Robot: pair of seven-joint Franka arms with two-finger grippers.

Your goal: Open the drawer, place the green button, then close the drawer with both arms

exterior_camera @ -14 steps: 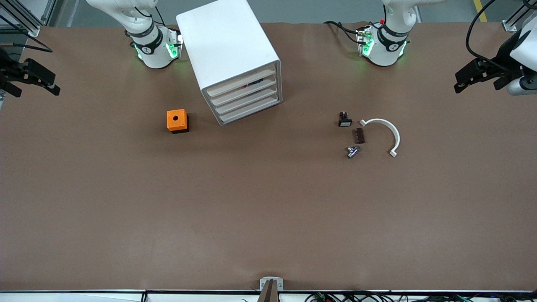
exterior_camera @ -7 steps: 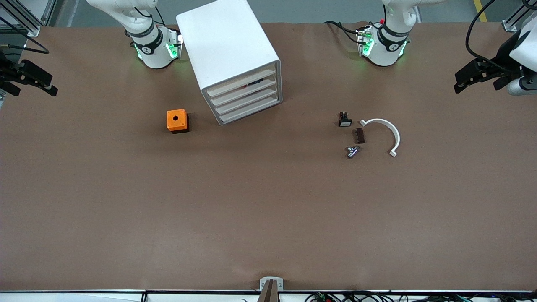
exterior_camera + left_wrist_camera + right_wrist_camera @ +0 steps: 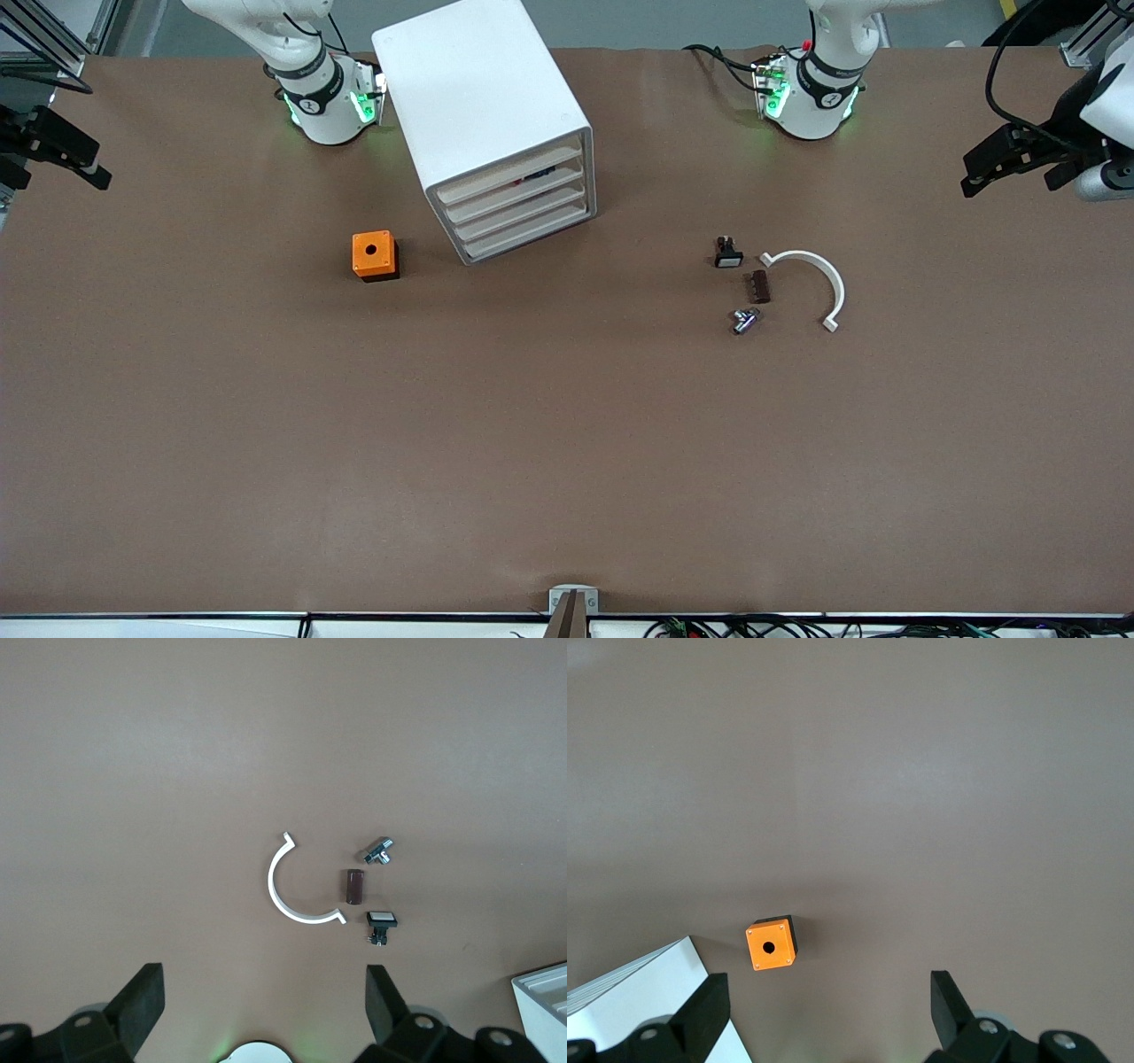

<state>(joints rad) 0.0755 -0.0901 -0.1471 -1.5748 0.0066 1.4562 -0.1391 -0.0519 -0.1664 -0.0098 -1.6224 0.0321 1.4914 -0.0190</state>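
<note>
White four-drawer cabinet [image 3: 493,124] between the arm bases, drawers all closed, something dark in the top slot, green-capped button not discernible anywhere, left gripper [image 3: 1010,159] and right gripper [image 3: 53,151] spread wide, empty, raised at their table ends.

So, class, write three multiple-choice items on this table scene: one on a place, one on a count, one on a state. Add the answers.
1. Relative to the drawer cabinet, the orange cube sits:
A on top of it
B on the table beside it, toward the right arm's end
C inside it

2. The cabinet's front shows how many drawers?
A two
B six
C four

3. The left gripper and right gripper are:
A open and empty
B shut on the cube
C shut on nothing

Answers:
1 B, the cube rests on the brown table apart from the cabinet.
2 C, four drawer fronts are stacked there.
3 A, each wrist view shows fingers spread wide with nothing between them.
</note>
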